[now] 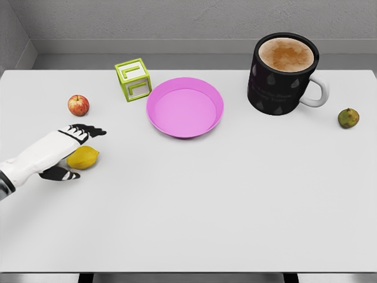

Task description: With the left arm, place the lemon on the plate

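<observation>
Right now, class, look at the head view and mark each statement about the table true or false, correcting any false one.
1. The lemon lies on the pink plate. False: it lies on the table, left of the plate, at the left hand.
2. The mug is full of a brown drink. True.
3. The apple sits right of the mug. False: it is at the far left; a small green fruit sits right of the mug.
4. The green block stands beside the plate's upper left edge. True.
</observation>
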You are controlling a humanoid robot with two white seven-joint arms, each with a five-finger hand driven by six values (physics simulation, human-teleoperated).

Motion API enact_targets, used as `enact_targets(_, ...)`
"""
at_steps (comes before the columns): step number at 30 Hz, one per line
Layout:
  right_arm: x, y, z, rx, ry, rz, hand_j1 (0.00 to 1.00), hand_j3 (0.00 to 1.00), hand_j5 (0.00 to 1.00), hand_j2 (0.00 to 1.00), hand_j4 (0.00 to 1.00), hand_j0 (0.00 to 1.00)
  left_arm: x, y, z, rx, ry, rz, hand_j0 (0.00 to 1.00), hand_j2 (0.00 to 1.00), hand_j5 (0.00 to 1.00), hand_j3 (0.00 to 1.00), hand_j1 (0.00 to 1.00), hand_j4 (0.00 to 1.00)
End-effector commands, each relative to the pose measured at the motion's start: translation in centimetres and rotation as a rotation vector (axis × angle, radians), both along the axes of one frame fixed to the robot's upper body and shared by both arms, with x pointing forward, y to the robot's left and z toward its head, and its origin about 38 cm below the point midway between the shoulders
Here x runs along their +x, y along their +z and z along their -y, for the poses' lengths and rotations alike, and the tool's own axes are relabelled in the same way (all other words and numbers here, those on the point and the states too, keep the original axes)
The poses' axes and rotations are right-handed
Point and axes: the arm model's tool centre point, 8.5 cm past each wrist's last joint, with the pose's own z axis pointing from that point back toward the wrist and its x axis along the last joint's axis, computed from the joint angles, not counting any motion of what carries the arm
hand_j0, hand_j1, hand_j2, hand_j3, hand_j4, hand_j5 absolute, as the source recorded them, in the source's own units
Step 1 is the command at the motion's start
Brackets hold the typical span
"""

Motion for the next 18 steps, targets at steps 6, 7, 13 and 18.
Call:
enact_targets(6, -0.01, 0.0, 0.01, 0.0, 0.001, 0.0, 1.0, 1.0, 1.0, 1.0, 1.0, 1.0, 0.09, 0.02, 0.1, 0.002, -0.004, -0.013, 1.0, 1.0, 1.0, 1.0, 1.0, 1.0)
enact_targets(7, -0.01, 0.0, 0.0, 0.0, 0.0, 0.0, 1.0, 1.0, 1.0, 1.0, 1.0, 1.0, 0.09, 0.02, 0.1, 0.002, -0.004, -0.013, 1.0, 1.0, 1.0, 1.0, 1.0, 1.0)
enact_targets(13, -0.01, 0.0, 0.0, 0.0, 0.0, 0.0, 1.0, 1.0, 1.0, 1.0, 1.0, 1.0, 0.32, 0.02, 0.07, -0.002, 0.01, -0.016, 1.0, 1.0, 1.0, 1.0, 1.0, 1.0)
enact_targets(18, -0.01, 0.0, 0.0, 0.0, 0.0, 0.0, 1.0, 1.0, 1.0, 1.0, 1.0, 1.0, 0.4, -0.66, 0.11, 0.015, 0.028, -0.058, 1.0, 1.0, 1.0, 1.0, 1.0, 1.0)
